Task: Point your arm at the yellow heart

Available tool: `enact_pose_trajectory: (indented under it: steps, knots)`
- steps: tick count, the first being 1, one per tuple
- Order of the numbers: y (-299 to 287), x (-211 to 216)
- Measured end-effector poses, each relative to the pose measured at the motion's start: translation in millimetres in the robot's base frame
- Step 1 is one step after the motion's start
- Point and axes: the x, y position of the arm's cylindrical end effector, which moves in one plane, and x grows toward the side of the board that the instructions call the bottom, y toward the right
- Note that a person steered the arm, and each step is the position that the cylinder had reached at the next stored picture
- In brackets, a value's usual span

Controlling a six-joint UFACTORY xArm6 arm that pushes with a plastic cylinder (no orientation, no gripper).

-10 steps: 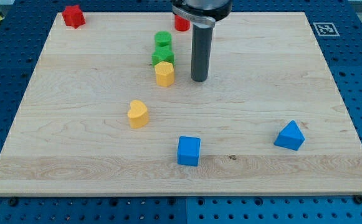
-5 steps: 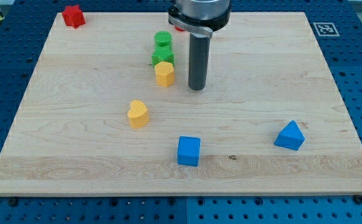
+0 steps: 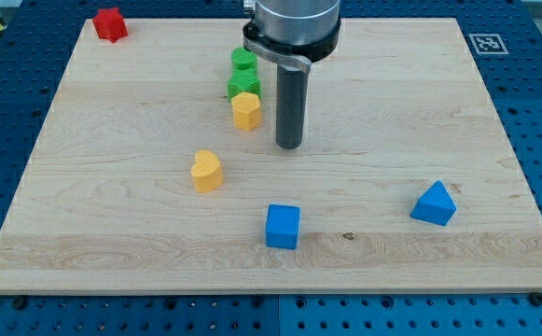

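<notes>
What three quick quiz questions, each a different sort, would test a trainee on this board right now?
1. True or false: my tip touches the yellow heart.
2. Which block lies nearest my tip? A) blue cube B) yellow block C) red block
3. Fill in: the blue triangular block sits toward the view's ____ side.

Key: 1 false, the tip stands apart, up and right of the heart; 2 B; 3 right.

One camera looks down from the board's (image 3: pixel 112 233) near edge, steeply angled; whole board framed.
</notes>
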Motion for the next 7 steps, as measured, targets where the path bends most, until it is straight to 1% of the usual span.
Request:
enact_pose_trajectory:
  steps: [2, 4, 5, 6, 7]
  knots:
    - [-50.3, 1.9]
    - [-76.3, 1.9]
    - [-103.5, 1.9]
    - [-118.9, 1.9]
    - [-120.3, 1.9]
